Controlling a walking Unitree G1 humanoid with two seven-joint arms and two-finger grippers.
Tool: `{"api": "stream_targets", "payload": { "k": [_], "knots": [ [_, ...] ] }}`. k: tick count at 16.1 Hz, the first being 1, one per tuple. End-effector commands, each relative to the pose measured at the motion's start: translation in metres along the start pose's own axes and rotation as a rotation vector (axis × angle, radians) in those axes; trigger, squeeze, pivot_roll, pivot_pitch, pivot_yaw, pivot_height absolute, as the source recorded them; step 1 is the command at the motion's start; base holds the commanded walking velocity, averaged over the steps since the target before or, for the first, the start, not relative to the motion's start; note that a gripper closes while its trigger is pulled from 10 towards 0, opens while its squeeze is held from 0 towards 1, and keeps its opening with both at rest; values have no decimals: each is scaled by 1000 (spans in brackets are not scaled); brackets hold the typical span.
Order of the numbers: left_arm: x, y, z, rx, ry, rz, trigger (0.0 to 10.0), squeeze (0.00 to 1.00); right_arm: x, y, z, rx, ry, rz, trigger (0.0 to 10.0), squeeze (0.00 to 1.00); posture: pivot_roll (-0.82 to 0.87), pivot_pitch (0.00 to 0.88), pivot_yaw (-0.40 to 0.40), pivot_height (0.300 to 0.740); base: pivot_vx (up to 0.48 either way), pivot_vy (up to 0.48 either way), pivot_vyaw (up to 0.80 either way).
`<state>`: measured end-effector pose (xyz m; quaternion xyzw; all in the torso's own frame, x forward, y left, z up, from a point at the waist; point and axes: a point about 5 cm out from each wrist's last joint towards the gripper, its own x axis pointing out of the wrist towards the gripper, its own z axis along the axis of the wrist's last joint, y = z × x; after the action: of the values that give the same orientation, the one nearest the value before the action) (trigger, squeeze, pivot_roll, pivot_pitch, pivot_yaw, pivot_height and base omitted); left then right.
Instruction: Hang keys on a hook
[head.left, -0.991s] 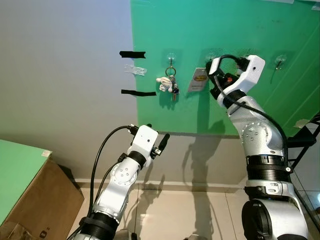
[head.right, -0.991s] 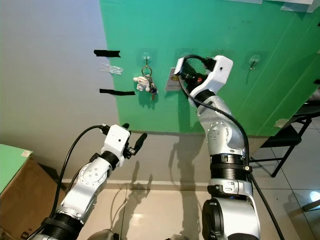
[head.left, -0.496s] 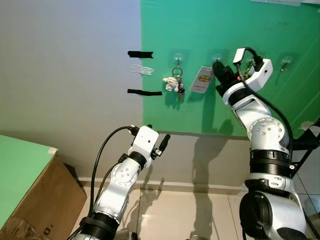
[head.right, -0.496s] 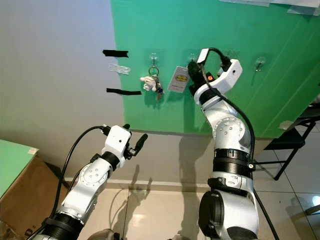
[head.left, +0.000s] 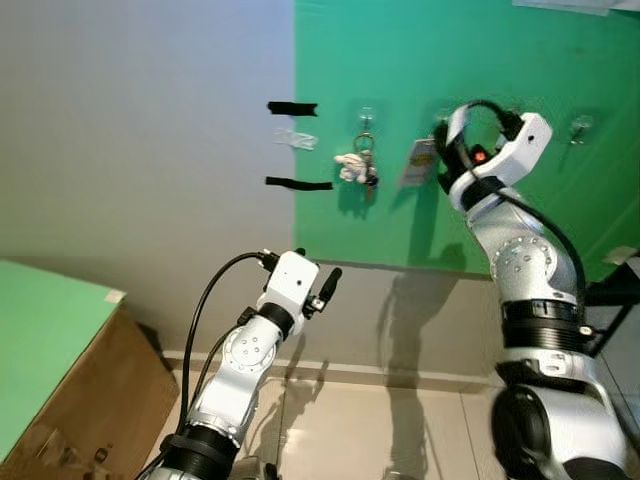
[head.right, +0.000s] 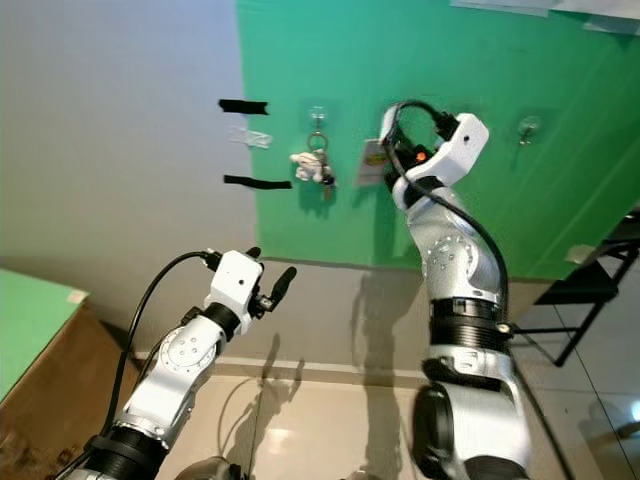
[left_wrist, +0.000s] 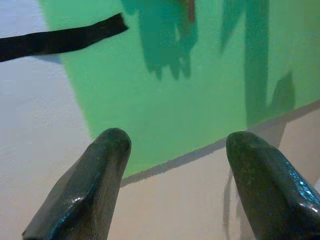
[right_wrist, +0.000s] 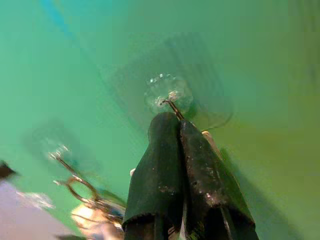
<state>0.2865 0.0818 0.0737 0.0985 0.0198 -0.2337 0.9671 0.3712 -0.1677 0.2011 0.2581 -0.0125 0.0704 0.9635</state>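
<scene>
The right hand (right_wrist: 177, 120) is squeezed shut right at the clear plastic hook (right_wrist: 167, 95) on the green wall (head.left: 480, 60), with a small white and yellow key tag (head.left: 422, 160) dangling just beside it. I think the tag is light and swings easily, so the thin ring on top is the best place to pinch. The left hand (left_wrist: 175, 145) waits low with its fingers spread, and another bunch of metal keys with a white toy (head.left: 357, 168) hangs on the next hook.

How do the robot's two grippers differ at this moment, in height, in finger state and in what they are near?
Height: the right gripper is raised to a clear hook on the green wall; the left gripper sits much lower, away from the wall.
Fingers: the right gripper's are pressed together with a tag hanging beside them; the left gripper's are spread apart, holding nothing.
Nearby: the keys on another hook hang beside the right gripper.
Both have black fingers.
</scene>
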Motion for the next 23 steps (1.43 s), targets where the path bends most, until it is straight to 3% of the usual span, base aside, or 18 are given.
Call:
{"api": "stream_targets", "payload": {
  "k": [1, 9, 12, 16, 20, 23],
  "knots": [
    [1, -3, 0, 6, 2, -6, 10000, 0, -5, -9, 31, -71, -139, -35, 10000, 0, -84, 0, -49, 722, 0, 0, 0],
    [-1, -2, -1, 10, 7, -11, 10000, 0, -14, 3, 21, -220, -48, 118, 10000, 0, -86, 3, -41, 722, 0, 0, 0],
    [-1, -3, -1, 11, 7, -13, 10000, 0, -19, 4, 18, -216, -12, 156, 10000, 0, -89, 4, -43, 722, 0, 0, 0],
    [0, -4, -2, 8, 8, -13, 10000, 0, -32, 1, 1, -215, 115, 208, 10000, 0, -95, 6, -47, 722, 0, 0, 0],
    [0, -5, -2, 6, 7, -15, 10000, 0, -33, -10, 10, -228, 78, 121, 10000, 0, -101, 7, -47, 722, 0, 0, 0],
    [0, -5, -1, 6, 7, -15, 10000, 0, -33, -5, 14, -237, 74, 153, 10000, 0, -101, 8, -47, 722, 0, 0, 0]
  ]
}}
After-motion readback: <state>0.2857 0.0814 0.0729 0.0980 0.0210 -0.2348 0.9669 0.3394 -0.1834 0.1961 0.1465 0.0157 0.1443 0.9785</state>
